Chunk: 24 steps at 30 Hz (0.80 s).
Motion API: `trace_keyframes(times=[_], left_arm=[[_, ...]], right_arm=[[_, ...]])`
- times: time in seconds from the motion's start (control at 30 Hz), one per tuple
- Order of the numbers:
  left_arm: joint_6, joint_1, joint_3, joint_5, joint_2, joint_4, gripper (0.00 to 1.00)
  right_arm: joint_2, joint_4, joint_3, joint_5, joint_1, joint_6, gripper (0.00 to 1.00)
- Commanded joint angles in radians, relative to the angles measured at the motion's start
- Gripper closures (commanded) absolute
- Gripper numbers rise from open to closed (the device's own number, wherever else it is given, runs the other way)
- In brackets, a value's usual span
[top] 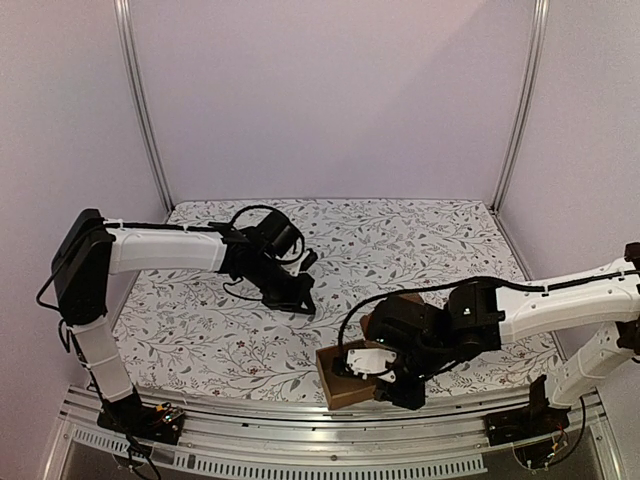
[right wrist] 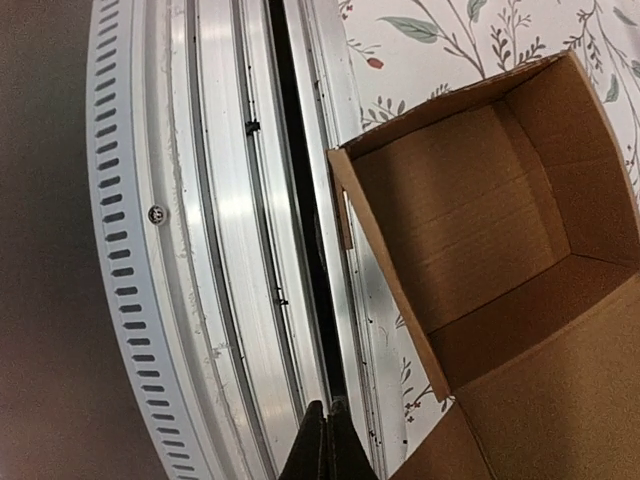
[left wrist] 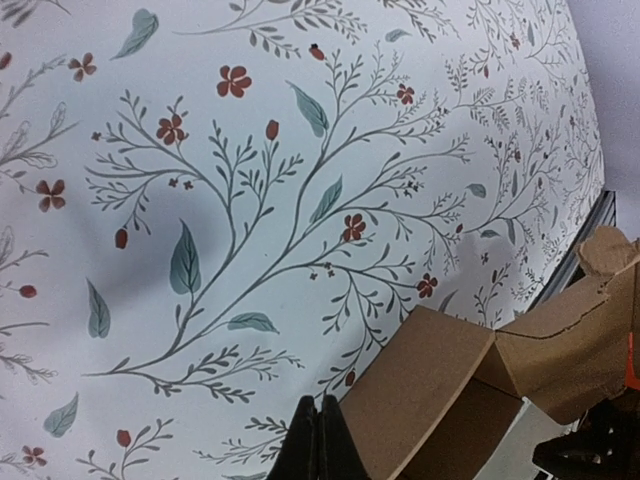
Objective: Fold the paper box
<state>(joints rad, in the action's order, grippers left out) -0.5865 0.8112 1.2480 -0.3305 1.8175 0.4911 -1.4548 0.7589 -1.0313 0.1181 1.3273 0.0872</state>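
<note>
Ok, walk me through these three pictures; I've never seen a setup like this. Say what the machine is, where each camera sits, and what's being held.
These are two robot arms bolted at the near edge of a table covered in a flowered cloth. Each arm ends in a two-finger gripper. The wide picture comes from a fixed camera above and behind the arms. The other two come from small cameras on the wrists, so each shows its own fingers at the bottom edge. The only loose thing is the paper box. It is brown cardboard, partly folded with its top open, and stands at the near edge by the metal rail. The left gripper is shut above bare cloth and holds nothing. The right gripper is shut too. It points at the rail beside the box and grips nothing.
</note>
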Motion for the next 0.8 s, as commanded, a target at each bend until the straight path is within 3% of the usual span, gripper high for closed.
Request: trace_keyframes(times=[0.0,0.17,0.47,0.77], left_arm=[[0.013,0.011,0.007,-0.029,0.037,0.002,1.0],[0.016,0.02,0.031,-0.044,0.069,-0.004,1.0],[0.014,0.027,0.078,-0.084,0.12,-0.019,1.0],[-0.008,0.028,0.04,-0.07,0.113,-0.037,1.0]], right_arm=[[-0.101,0.009,-0.045,-0.002,0.032,0.091,1.0],[-0.171,-0.009,-0.055,-0.024,0.037,0.102,1.0],[-0.247,-0.049,-0.066,-0.255,0.026,0.086,1.0],[-0.263,-0.131,-0.049,-0.319,-0.095,0.057,1.0]])
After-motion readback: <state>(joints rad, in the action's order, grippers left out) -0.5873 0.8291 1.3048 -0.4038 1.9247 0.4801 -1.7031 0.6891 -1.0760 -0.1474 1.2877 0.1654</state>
